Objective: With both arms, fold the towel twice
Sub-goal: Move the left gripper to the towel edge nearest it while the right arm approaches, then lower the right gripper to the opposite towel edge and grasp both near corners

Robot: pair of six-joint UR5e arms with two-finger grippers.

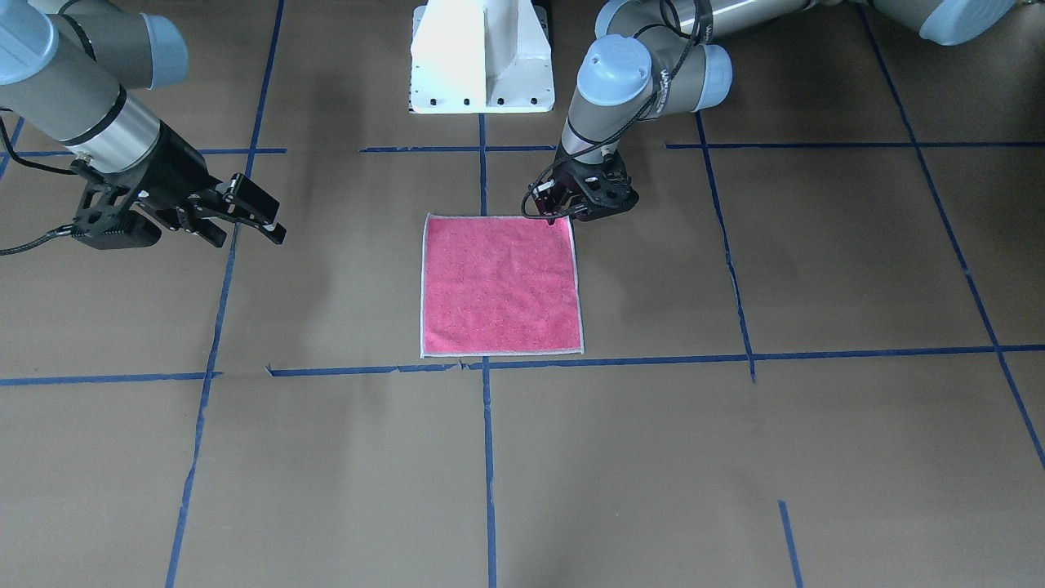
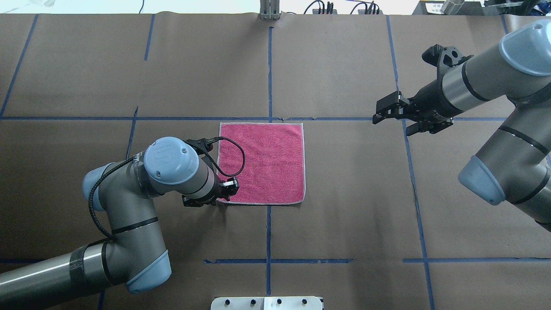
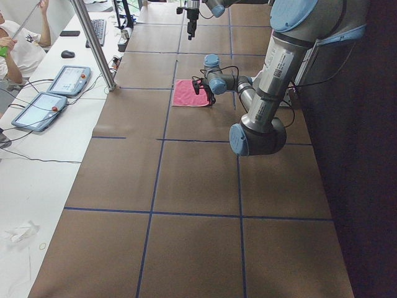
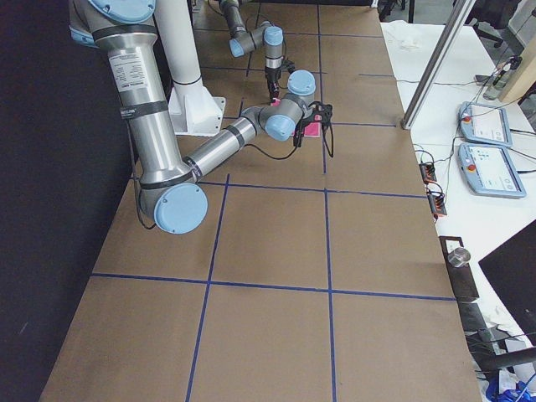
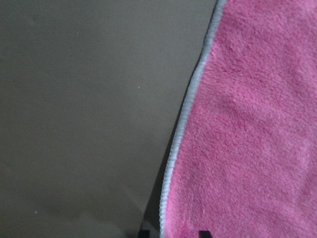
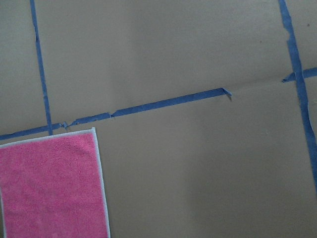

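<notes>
Left tool [image 2: 222, 193] of mine is down at the towel's [image 2: 267, 163] corner, the one nearest my base on my left. Its jaws are apart and nothing is pinched. In the wrist view the two tips sit on either side of the whitish border [image 5: 184, 124], one over bare table and one over pink pile.

The towel lies flat and pink face up in the middle of the table [image 2: 344, 215]. It is close to square, so it has no real long axis, and its edges run along the blue tape lines [image 2: 269, 73]. From this tool the cloth stretches away forward and to my right.

My left arm is folded tight at the elbow, its wrist turned straight down over the corner.

My right tool [image 2: 392, 120] is open and empty. It is raised off the table and well apart from the towel, beyond its far right corner. That arm reaches in with the forearm nearly level and the tool aimed toward the cloth.

I judge the left arm ready to grip, while the right has yet to come to its own corner.
</notes>
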